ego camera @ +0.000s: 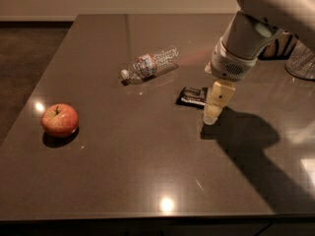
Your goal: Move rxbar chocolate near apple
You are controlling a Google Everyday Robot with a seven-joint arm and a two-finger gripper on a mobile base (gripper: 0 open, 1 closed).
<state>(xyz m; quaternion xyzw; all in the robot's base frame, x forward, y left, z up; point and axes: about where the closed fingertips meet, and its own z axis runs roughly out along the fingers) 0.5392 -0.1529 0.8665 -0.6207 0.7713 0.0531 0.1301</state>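
Note:
The rxbar chocolate (192,96), a flat black bar with pale lettering, lies on the dark table right of the middle, its right end hidden behind my gripper. The gripper (213,116) hangs from the white arm at the upper right, its cream fingers pointing down just over the bar's right end. The apple (59,120), red and yellowish with a short stem, sits near the table's left edge, far left of the bar.
A clear plastic water bottle (149,64) lies on its side behind and left of the bar. A black wire basket (281,46) and a clear container (301,62) stand at the far right. The table's edges (29,100) run along the left and front.

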